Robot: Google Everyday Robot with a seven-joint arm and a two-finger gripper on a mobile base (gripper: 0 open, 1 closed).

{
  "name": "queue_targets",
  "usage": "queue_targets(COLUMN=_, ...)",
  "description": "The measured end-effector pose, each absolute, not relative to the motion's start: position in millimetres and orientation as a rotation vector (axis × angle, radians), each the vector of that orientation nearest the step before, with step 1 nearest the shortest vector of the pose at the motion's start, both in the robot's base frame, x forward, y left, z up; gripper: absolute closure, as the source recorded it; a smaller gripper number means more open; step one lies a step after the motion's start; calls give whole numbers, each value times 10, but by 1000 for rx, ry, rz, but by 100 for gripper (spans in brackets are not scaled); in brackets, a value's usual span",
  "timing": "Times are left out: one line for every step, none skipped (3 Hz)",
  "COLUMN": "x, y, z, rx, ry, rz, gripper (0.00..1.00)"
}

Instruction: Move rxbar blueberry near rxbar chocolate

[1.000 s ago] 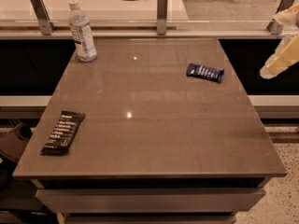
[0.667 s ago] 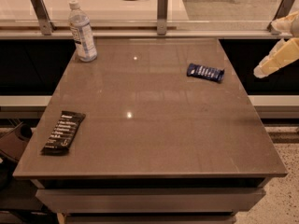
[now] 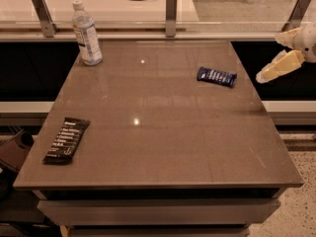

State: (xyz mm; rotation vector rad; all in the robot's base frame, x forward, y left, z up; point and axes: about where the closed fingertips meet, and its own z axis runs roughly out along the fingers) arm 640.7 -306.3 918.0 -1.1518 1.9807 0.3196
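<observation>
Off the desk's right edge: end effector hovers, empty, fully open | rxbar blueberry: flat, desk's far right | rxbar chocolate: desk's near-left corner | advice: grip blueberry bar across its narrow width, lift clear.

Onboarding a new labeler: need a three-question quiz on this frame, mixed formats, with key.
1. True or false: the rxbar blueberry touches the rxbar chocolate.
2. Where is the gripper?
A. Over the middle of the table
B. Past the table's right edge as the camera sees it, beside the rxbar blueberry
C. Resting on the rxbar chocolate
3. Fill in: the water bottle stands upright at the table's far-____ corner as the camera sees it.

Key: 1 false, they lie far apart; 2 B; 3 left.
</observation>
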Motion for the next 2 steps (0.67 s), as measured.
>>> queue_targets(x=6536, y=-2996, z=9021, rx=-1144, ry=1963, rz=375, gripper=0)
queue_targets(x=6537, y=-2994, z=9020, rx=-1144, ry=1963, rz=375, gripper=0)
